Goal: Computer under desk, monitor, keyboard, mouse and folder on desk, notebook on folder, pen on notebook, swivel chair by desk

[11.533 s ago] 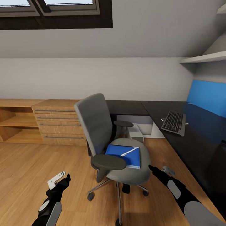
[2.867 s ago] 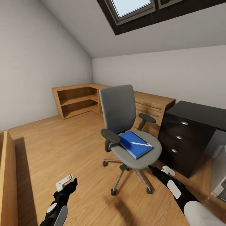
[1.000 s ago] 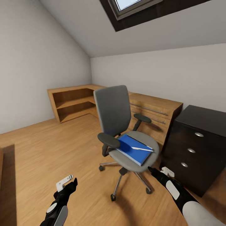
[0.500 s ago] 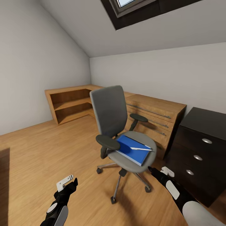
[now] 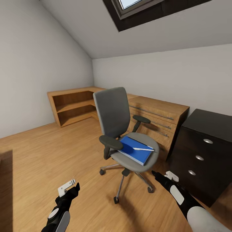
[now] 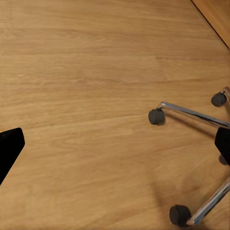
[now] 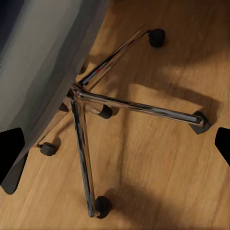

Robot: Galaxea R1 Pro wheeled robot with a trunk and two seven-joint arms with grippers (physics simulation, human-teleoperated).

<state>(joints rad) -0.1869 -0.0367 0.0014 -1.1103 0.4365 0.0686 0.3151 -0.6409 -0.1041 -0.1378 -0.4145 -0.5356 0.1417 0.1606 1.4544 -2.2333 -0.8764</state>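
Blue folder [image 5: 135,152] lies on the swivel chair [image 5: 124,135] seat at frame centre, the pen [image 5: 143,149] across it. Black counter [image 5: 201,154] drawer unit stands at right. Left gripper [image 5: 68,188] and right gripper [image 5: 161,175] jaws both released, lower frame.

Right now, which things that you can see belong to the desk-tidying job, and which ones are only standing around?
Part of the job:
- swivel chair
- folder, lying on the chair seat
- pen, lying on the folder
- desk, its black drawer unit at the right

Just standing about:
- wooden chest of drawers behind the chair
- open wooden shelf by the left wall
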